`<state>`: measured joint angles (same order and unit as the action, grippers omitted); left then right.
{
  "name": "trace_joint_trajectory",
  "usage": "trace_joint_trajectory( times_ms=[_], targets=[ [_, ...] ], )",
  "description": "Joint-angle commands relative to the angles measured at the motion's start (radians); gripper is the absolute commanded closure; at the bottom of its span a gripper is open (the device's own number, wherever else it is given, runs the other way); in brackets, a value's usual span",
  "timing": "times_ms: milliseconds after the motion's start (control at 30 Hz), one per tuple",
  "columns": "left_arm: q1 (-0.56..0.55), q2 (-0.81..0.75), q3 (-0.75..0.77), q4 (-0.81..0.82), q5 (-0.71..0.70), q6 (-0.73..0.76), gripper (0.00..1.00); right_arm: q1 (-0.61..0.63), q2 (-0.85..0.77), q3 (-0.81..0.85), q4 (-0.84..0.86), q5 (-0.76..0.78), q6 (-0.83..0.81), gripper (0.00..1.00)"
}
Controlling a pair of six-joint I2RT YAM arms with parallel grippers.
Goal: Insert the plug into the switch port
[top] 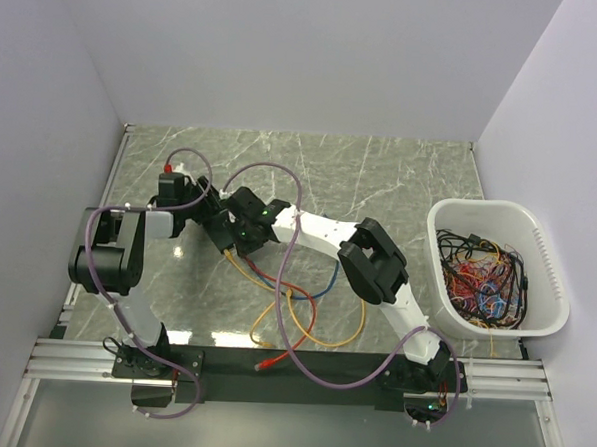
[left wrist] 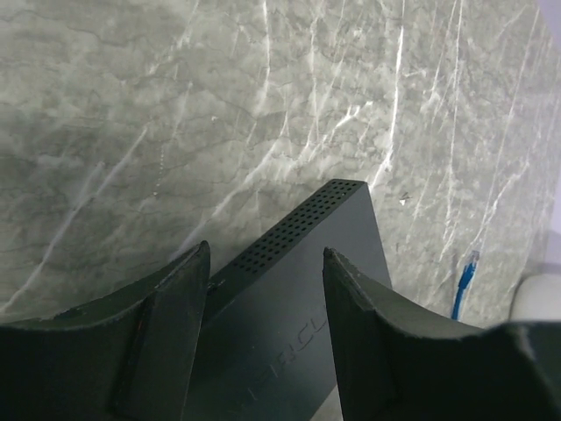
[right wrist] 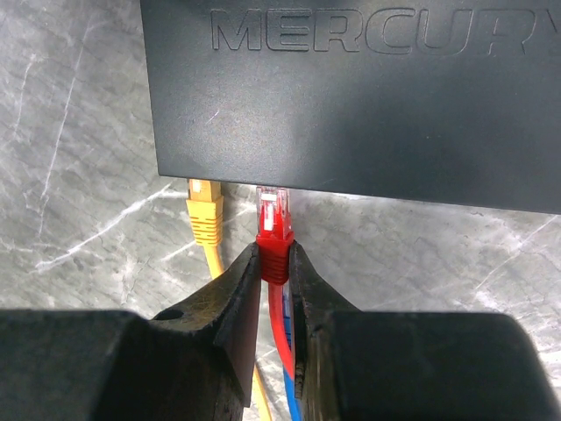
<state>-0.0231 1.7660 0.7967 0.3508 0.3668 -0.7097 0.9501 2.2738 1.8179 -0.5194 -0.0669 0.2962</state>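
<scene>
The switch [right wrist: 351, 96] is a flat matte-black box lying on the marble, with its port edge facing my right wrist camera. My right gripper [right wrist: 275, 259] is shut on the red boot of the plug [right wrist: 273, 230]. The plug's clear tip reaches the switch's port edge, and how deep it sits is hidden. My left gripper [left wrist: 266, 250] straddles the switch [left wrist: 298, 289] with its jaws wide, one finger against the vented back side. In the top view both grippers [top: 207, 211] [top: 240, 230] meet over the switch at centre left.
A yellow plug [right wrist: 204, 210] sits in the port left of the red one. Yellow, red and blue cables [top: 293, 323] trail toward the near edge. A blue plug [left wrist: 469, 267] lies loose on the marble. A white tub [top: 499, 219] of tangled cables stands at right.
</scene>
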Motion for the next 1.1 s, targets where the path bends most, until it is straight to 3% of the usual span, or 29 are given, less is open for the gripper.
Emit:
trace_joint_trajectory(
  times_ms=[0, 333, 667, 1067],
  targets=[
    [-0.008, -0.026, -0.043, -0.076, 0.000, 0.029, 0.40, -0.014, -0.042, 0.064, 0.044, 0.038, 0.007, 1.00],
    [-0.024, -0.056, -0.122, -0.038, 0.052, 0.000, 0.40, -0.017, 0.029, 0.115, 0.019, 0.009, 0.040, 1.00],
    [-0.026, -0.054, -0.111, -0.039, 0.061, 0.000, 0.40, -0.070, 0.021, 0.031, 0.073, -0.060, 0.077, 1.00],
    [-0.028, -0.042, -0.105, -0.038, 0.093, 0.010, 0.40, -0.074, 0.041, 0.049, 0.099, -0.079, 0.046, 1.00]
  ],
)
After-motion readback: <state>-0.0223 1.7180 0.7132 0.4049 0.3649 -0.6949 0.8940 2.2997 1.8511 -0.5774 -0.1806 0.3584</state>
